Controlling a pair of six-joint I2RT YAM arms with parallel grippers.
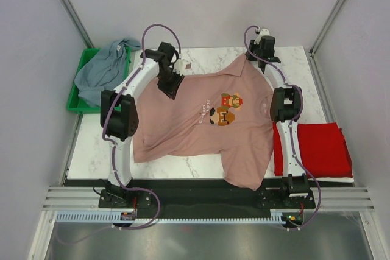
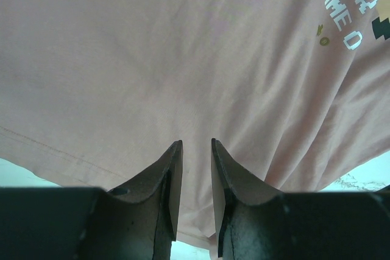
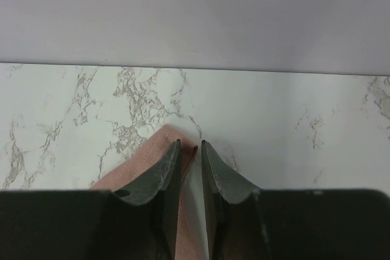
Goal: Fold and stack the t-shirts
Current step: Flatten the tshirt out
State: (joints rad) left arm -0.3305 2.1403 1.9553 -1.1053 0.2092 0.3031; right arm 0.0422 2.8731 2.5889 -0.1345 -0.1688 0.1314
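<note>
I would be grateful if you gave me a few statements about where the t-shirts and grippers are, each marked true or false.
1. The pink t-shirt lies spread on the table with its print facing up. True.
2. The grey-blue t-shirt is draped over the green bin. True.
3. The red t-shirt sits in the green bin. False: it lies folded on the table's right side.
4. The left gripper is over the red t-shirt. False: its jaws, nearly closed, are at the pink t-shirt.
5. The right gripper is at a far corner of the pink t-shirt. True.
</note>
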